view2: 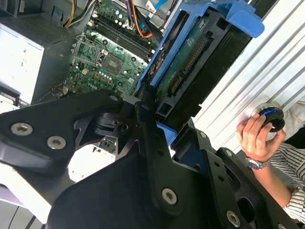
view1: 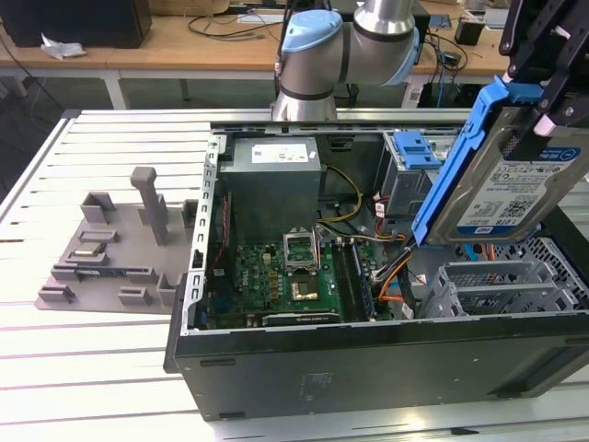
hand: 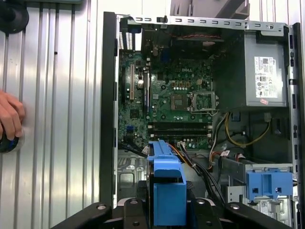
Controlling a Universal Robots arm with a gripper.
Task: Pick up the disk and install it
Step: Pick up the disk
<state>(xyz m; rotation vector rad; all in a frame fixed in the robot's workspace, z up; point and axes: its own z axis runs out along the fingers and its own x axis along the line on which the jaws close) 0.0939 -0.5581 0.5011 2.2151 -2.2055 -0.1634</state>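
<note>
The arm (view1: 386, 28) is a stout silver-grey tube with rounded joints, one of them closed by a pale blue cap (view1: 308, 37). The claw (view2: 164, 126) is matt black, built of flat angular links pinned with round silver screws (view2: 56, 141).

Arm (view1: 317, 51): joints sat at the rear, reaching toward the exterior view's right.
Tool (view1: 538, 97): raised, fingers clamped on the tilted disk (view1: 511, 189).
</note>
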